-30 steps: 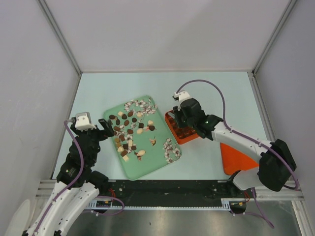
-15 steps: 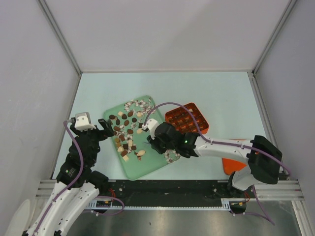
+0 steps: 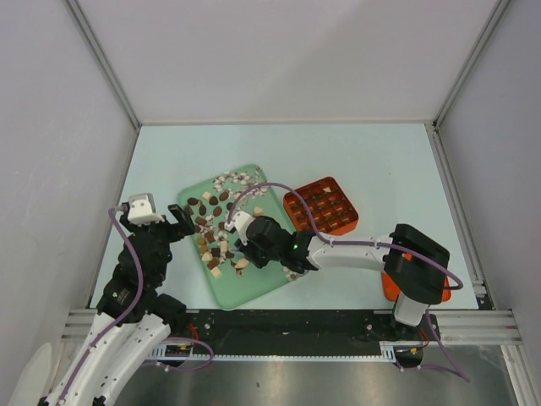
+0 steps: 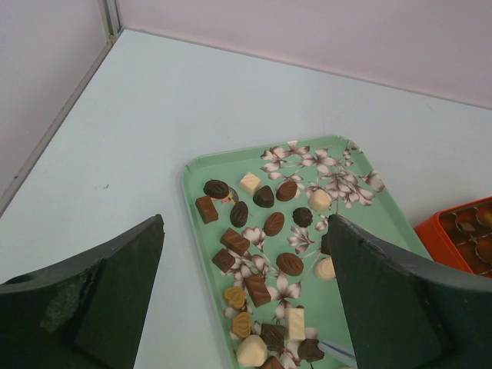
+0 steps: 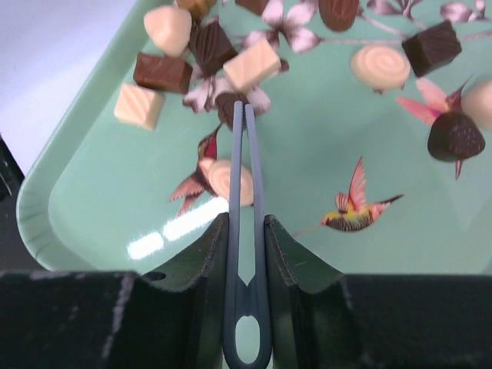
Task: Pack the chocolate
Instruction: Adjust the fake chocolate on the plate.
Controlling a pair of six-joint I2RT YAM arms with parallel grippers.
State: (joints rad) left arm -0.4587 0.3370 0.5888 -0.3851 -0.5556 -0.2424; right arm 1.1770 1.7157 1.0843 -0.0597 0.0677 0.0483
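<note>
Many small chocolates [image 3: 215,224], dark brown, lighter brown and cream, lie scattered on a green flowered tray [image 3: 254,283]. My right gripper [image 3: 254,241] is over the middle of the tray, shut on grey-blue tweezers [image 5: 247,192]. The tweezers' tips are nearly together and touch a dark brown piece [image 5: 227,104] next to a cream square. I cannot tell whether that piece is pinched. My left gripper [image 3: 182,220] hovers open and empty over the tray's left edge, with chocolates [image 4: 290,264] below it. The orange cell box [image 3: 321,205] stands right of the tray, with several dark pieces in its cells.
An orange flat piece [image 3: 389,286] lies at the near right, partly under the right arm. The enclosure walls stand on the left, right and back. In the left wrist view the box corner [image 4: 461,231] shows at the right edge.
My right arm has swung left from the orange box to the tray and lowered the tweezers among the chocolates. The left arm has not moved.
</note>
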